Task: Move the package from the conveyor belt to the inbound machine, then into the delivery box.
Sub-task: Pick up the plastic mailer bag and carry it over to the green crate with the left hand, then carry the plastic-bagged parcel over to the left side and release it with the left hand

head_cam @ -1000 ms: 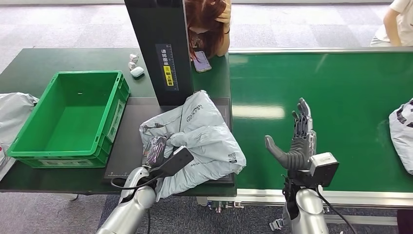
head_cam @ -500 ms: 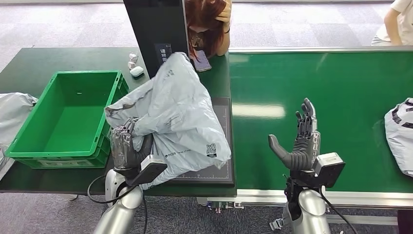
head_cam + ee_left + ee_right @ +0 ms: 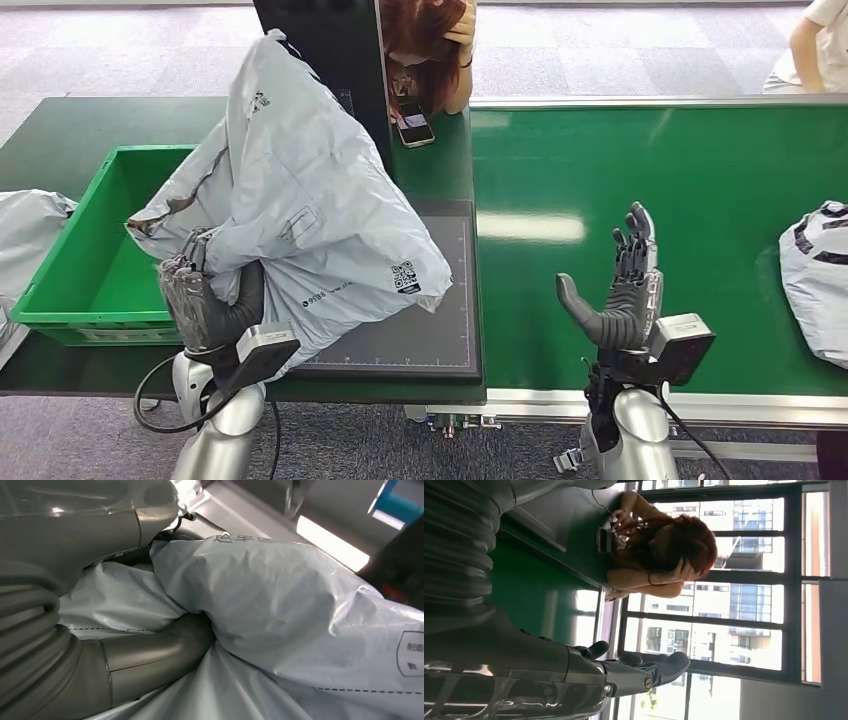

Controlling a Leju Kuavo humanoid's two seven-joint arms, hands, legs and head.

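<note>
My left hand (image 3: 205, 300) grips crinkled light-grey plastic mailer package (image 3: 300, 200), lifted between green plastic crate (image 3: 60, 300) and black scanner column (image 3: 330, 40). My right hand (image 3: 620, 290) upright over green conveyor belt (image 3: 700, 180), fingers spread, holding nothing.

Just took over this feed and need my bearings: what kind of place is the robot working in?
Likely a mock parcel-sorting station set up in an office: a green conveyor belt, a dark scanning stand, a green crate and grey mailer bags, with carpet underfoot and large windows facing buildings.

Grey carpet floor (image 3: 640, 60); tall windows (image 3: 744, 605) (bright daylight outside).
</note>
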